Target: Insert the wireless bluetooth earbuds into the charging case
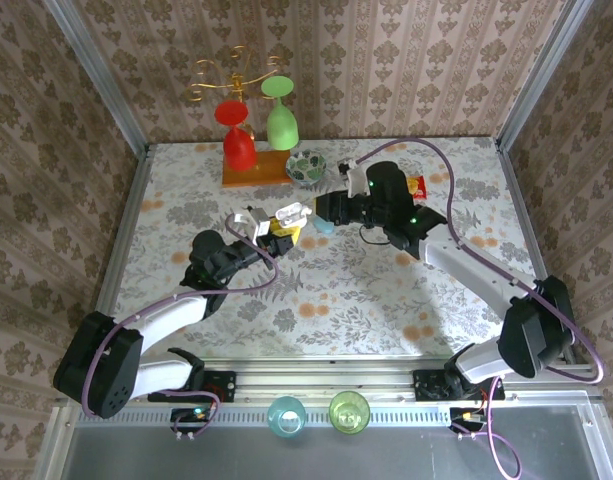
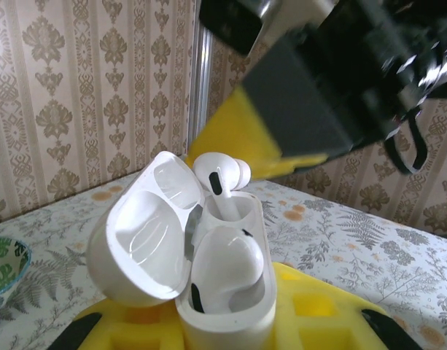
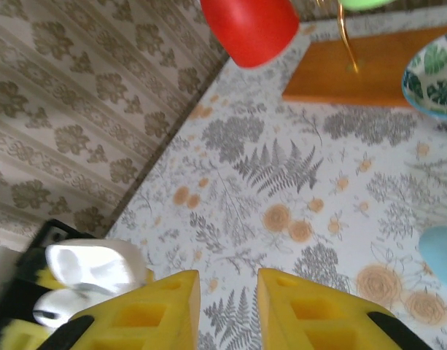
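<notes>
left tool (image 2: 223,332) is clamped on the open white charging case (image 2: 230,310), its yellow pads (image 2: 318,310) squeezing the lower body from both sides and holding it up off the worktop (image 2: 340,240). the lid (image 2: 139,240) is swung back to the left in the left wrist view. in the nearer slot one earbud (image 2: 227,262) sits fully down, rounded back upward. in the farther slot the second earbud (image 2: 222,175) stands with its stem inside while its head and silicone tip rise above the rim.

just beyond that earbud hangs the right tool (image 3: 228,310). its two yellow fingers (image 3: 146,313) are apart, with nothing between them and bare worktop showing through the gap. whether a finger touches the raised earbud i cannot tell. from above, both tools meet over the middle of the worktop, the left arm reaching in from the near left and the right arm from the near right.

on the worktop just beside the right tool lies a light blue pebble-shaped case (image 1: 324,227). farther back stands a small bowl (image 1: 307,165) with a green leaf pattern, next to the orange wooden base (image 1: 256,172) of a gold-coloured rack (image 1: 236,75). a red glass (image 1: 238,135) and a green glass (image 1: 280,118) hang from it foot up. patterned wallpaper (image 1: 386,60) closes the far side.
</notes>
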Available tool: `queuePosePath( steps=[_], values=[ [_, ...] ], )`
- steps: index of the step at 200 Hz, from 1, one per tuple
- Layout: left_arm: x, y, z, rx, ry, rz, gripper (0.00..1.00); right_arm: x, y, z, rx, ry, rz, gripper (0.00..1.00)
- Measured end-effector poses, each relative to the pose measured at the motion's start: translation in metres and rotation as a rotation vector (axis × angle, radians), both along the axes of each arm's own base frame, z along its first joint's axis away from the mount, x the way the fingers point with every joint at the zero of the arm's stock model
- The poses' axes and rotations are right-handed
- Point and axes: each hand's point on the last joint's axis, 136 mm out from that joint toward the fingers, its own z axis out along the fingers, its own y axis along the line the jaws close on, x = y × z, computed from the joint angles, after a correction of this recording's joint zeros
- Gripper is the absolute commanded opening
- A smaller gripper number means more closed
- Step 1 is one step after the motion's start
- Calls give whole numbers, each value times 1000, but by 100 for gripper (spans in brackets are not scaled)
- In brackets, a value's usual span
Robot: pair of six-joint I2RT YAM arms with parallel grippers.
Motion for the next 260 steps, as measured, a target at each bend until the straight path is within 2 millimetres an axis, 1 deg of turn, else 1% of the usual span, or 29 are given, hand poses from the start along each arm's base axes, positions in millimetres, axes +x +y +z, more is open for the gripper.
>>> queuePosePath(
  steps=[13, 75, 140, 170, 225, 260],
  values=[
    [-1, 0, 3, -7, -12, -2, 11, -1, 1, -5, -6, 16, 8, 27],
    [-1, 0, 6, -13, -23, -1, 11, -7, 5, -7, -5, 27, 49, 27],
    [1, -1, 0, -4, -7, 0, 11, -14, 7, -11, -32, 24, 78, 27],
    [2, 0, -1, 2, -3, 4, 11, -21, 9, -11, -47, 20, 98, 27],
    [3, 0, -2, 11, -16, 10, 11, -33, 13, -19, -87, 34, 134, 26],
    [3, -1, -5, 28, -17, 12, 11, -36, 16, -15, -104, 24, 150, 26]
  ],
)
